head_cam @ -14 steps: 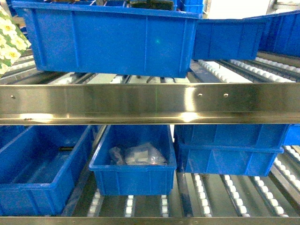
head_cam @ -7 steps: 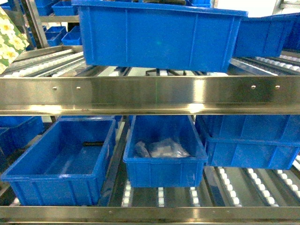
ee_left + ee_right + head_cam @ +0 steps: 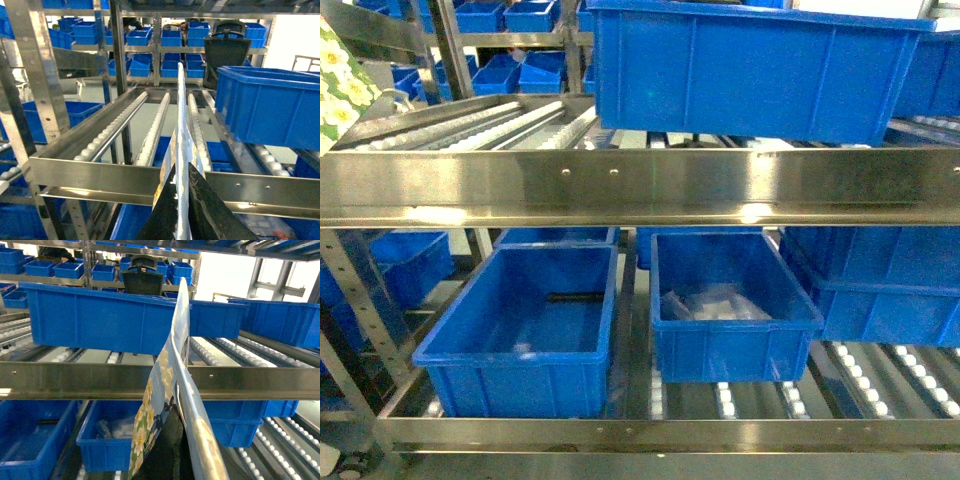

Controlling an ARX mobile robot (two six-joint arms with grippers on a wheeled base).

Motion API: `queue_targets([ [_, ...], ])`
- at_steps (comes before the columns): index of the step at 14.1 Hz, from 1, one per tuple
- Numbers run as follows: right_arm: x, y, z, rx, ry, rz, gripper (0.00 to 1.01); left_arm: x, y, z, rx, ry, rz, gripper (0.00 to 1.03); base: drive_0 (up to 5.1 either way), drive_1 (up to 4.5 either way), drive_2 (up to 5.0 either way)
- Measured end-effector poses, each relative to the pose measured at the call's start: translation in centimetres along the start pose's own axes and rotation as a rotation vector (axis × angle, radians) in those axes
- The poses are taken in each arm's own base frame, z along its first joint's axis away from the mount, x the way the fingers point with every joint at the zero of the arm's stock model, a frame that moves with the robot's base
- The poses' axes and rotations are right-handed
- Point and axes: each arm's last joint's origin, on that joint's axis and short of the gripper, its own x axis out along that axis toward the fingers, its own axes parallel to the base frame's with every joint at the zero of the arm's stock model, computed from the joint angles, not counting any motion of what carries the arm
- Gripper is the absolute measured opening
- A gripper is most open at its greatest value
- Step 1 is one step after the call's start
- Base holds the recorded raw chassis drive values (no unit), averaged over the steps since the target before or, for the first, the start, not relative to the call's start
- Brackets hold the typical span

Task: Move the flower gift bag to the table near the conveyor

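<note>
The flower gift bag (image 3: 172, 390) is held up in front of the conveyor (image 3: 640, 185), seen edge-on in both wrist views. In the right wrist view the bag rises from the bottom of the frame, its flowered side facing left, and its top edge reaches above the steel front rail of the conveyor. The right pincer (image 3: 170, 450) shows only as a dark shape at the foot of the bag, and it seems clamped on the bag's lower part, though the fingertips are hidden.

In the left wrist view the bag (image 3: 182, 150) stands as a thin white upright strip. The two dark fingers of the left pincer (image 3: 184, 210) press against it from both sides, so this pincer is clamped on the bag.

In the head view only a corner of the bag (image 3: 340, 80) shows at the left edge, above the steel rail of the conveyor. Behind that rail a large blue bin (image 3: 750, 70) sits on the upper roller lanes. Below the rail, two open blue bins stand side by side on the lower lanes: the left bin (image 3: 520, 330) holds a small dark item, and the middle bin (image 3: 730, 315) holds clear plastic packets. To the right of them are stacked bins (image 3: 880, 290).
</note>
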Motion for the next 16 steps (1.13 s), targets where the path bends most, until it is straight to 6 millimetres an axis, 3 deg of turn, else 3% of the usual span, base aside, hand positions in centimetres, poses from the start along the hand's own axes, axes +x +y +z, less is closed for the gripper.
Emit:
queue_targets([
  [16, 0.01, 0.01, -0.06, -0.001, 0.006, 0.001, 0.02, 0.00, -0.01, -0.03, 0.001, 0.003, 0.000, 0.03, -4.0, -0.46, 4.6],
])
